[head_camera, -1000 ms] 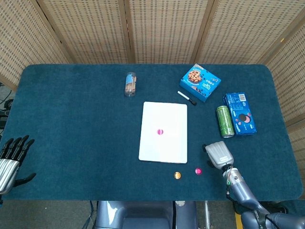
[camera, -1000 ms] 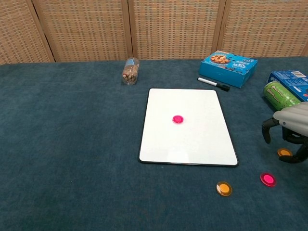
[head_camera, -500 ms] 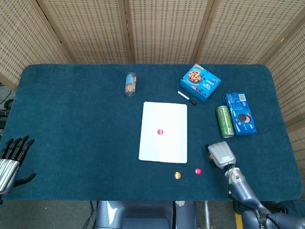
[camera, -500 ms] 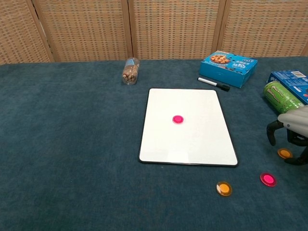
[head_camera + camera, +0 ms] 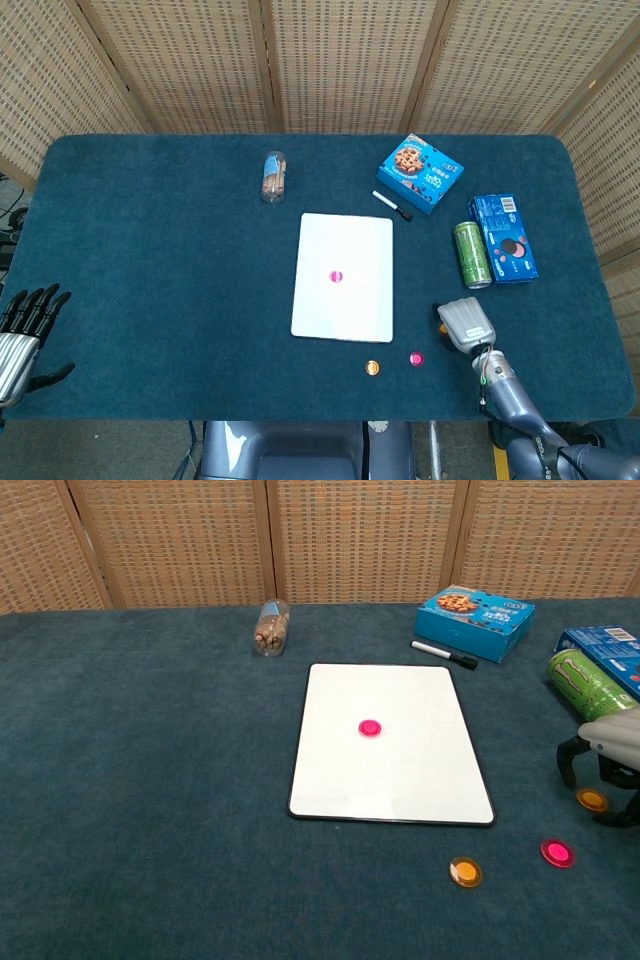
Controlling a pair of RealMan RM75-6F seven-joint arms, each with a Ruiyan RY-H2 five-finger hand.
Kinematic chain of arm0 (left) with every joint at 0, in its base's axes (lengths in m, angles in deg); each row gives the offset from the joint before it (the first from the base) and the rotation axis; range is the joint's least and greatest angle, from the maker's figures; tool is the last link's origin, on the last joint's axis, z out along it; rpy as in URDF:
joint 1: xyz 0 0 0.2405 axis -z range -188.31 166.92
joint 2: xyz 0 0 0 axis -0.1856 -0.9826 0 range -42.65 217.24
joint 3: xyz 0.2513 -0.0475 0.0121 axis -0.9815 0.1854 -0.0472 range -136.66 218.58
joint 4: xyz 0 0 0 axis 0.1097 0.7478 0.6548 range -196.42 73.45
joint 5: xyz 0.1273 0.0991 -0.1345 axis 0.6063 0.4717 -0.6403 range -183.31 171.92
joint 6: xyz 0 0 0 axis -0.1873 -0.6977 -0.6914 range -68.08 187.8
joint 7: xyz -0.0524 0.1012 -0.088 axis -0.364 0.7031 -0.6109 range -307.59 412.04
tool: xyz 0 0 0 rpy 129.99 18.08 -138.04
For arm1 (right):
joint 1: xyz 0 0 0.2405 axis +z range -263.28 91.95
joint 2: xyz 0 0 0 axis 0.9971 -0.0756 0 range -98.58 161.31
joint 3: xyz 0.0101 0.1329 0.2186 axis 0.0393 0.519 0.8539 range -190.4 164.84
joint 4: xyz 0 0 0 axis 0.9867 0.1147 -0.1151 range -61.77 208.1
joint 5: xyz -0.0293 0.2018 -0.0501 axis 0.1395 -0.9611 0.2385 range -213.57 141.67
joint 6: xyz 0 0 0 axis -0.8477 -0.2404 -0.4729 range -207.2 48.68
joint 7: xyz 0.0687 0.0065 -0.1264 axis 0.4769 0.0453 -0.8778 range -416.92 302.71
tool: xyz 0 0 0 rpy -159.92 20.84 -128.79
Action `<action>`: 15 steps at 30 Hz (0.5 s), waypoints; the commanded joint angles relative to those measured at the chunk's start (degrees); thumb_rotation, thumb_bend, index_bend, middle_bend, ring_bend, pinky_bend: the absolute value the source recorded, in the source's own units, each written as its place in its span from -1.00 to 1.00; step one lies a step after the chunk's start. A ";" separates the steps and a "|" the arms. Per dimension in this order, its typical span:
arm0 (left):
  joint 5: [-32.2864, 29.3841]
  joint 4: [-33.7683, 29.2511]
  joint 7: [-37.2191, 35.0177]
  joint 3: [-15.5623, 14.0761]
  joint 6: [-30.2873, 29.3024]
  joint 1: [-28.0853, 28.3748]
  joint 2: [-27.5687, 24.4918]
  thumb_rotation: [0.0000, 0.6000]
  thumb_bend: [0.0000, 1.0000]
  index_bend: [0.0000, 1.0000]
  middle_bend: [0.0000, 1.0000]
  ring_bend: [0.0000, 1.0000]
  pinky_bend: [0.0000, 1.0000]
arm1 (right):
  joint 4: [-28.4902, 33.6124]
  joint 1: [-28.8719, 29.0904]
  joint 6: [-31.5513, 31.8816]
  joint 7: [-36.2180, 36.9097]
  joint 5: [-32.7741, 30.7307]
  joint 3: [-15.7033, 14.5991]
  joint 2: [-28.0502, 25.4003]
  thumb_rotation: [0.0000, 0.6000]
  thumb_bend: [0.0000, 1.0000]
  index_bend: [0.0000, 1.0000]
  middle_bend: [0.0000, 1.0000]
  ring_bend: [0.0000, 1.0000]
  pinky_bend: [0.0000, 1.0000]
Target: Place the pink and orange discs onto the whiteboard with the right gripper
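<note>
Drifted rightward, right hand (image 5: pixel 610 770) arches empty over an orange disc (image 5: pixel 592 800) — fingers curved, apart, not gripping.

Whiteboard (image 5: pixel 345 277): it lies in the middle of the table, with one pink disc (image 5: pixel 336 276) on it.
Loose discs: orange disc (image 5: pixel 372 368) and second pink disc (image 5: pixel 416 358), on the cloth below the board.
My right hand (image 5: pixel 465 324): palm down, right of these discs.
My left hand (image 5: pixel 22 335): fingers apart, at the left table edge.

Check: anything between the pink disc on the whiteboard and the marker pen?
Nothing: only bare whiteboard, then blue cloth, separates pink disc from black-capped marker pen, chest view.
</note>
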 commanded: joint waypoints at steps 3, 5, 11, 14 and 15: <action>-0.02 -0.03 -0.04 -0.08 0.12 0.03 -0.04 1.00 -1.00 -1.00 -1.00 -1.00 -1.00 | -0.43 -0.15 -0.72 -0.46 -0.69 0.24 -0.08 1.00 -0.38 -0.15 0.91 0.90 1.00; -0.03 -0.04 -0.02 -0.08 0.18 0.06 -0.02 1.00 -1.00 -1.00 -1.00 -1.00 -1.00 | -0.58 -0.24 -0.90 -0.39 -0.79 0.33 -0.11 1.00 -0.36 -0.14 0.91 0.90 1.00; -0.06 -0.13 -0.02 -0.13 0.25 0.09 -0.07 1.00 -1.00 -1.00 -1.00 -1.00 -1.00 | -0.86 -0.46 -1.33 0.23 -0.57 0.54 -0.12 1.00 -0.33 0.07 0.91 0.90 1.00; -0.07 -0.18 -0.10 -0.15 0.29 0.12 -0.11 1.00 -1.00 -1.00 -1.00 -1.00 -1.00 | -0.82 -0.58 -1.34 1.07 -0.02 0.83 -0.06 1.00 -0.33 0.09 0.91 0.90 1.00; -0.09 -0.19 -0.14 -0.15 0.27 0.11 -0.14 1.00 -1.00 -1.00 -1.00 -1.00 -1.00 | -0.75 -0.61 -1.33 1.30 0.13 0.92 -0.06 1.00 -0.33 0.09 0.91 0.90 1.00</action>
